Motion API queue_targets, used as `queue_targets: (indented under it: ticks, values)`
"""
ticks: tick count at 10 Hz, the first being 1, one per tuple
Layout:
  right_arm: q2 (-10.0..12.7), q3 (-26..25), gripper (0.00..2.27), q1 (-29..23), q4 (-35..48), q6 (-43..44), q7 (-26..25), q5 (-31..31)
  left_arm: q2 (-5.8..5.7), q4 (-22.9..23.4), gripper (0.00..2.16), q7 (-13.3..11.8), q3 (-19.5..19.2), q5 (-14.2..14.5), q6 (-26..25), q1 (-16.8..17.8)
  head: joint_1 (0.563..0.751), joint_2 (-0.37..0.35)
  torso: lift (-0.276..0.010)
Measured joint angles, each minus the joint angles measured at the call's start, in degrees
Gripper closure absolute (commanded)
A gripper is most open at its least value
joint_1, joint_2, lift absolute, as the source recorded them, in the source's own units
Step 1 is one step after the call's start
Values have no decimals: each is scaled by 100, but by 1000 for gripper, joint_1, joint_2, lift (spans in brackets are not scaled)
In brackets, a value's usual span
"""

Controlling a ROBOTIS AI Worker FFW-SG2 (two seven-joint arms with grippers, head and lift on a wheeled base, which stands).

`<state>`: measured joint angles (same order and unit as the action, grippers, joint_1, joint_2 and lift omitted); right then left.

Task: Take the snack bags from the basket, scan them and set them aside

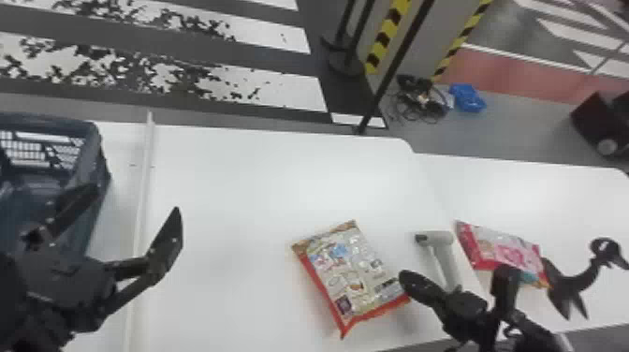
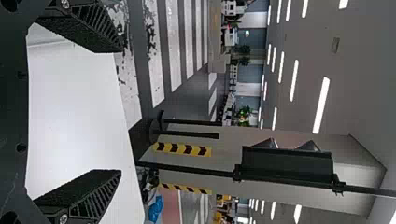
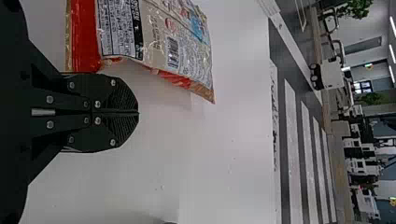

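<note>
Holds the left gripper [image 1: 135,199] near nine o'clock, with jaws spread wide around nothing, close by the dark blue basket [image 1: 96,140]. Holds the right gripper [image 1: 410,280] between four and five o'clock, with jaws closed together on nothing, just beside the red-edged snack bag [image 1: 353,276], flat on the bench [image 1: 234,187] between five and six o'clock. Has the scanner [image 1: 443,255] at four o'clock, between that bag and the pink snack bag [image 1: 510,253], toward half past three.
</note>
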<state>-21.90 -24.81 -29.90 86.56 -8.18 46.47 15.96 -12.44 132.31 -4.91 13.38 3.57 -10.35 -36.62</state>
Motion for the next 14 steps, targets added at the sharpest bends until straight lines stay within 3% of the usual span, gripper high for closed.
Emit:
queue_targets:
  ticks: [5,8,11,12,14]
  values:
    - [389,-62,2250,-437,730,-400,13,136,24,10,70,4,-2,32,90,14,695,-350,-75]
    - [399,-163,2250,-377,746,-319,11,170,23,-4,70,24,-31,87,82,28,695,-350,-75]
    - [340,-560,2250,-361,1248,-389,-29,385,35,-145,70,272,-110,153,157,6,695,-350,-75]
    - [416,-663,2250,-422,1582,-553,-77,592,40,-147,70,320,-213,162,257,-66,695,-350,-75]
    - [794,-671,2250,-502,2373,-1228,-134,905,65,-117,70,331,-596,249,570,-321,695,-350,-75]
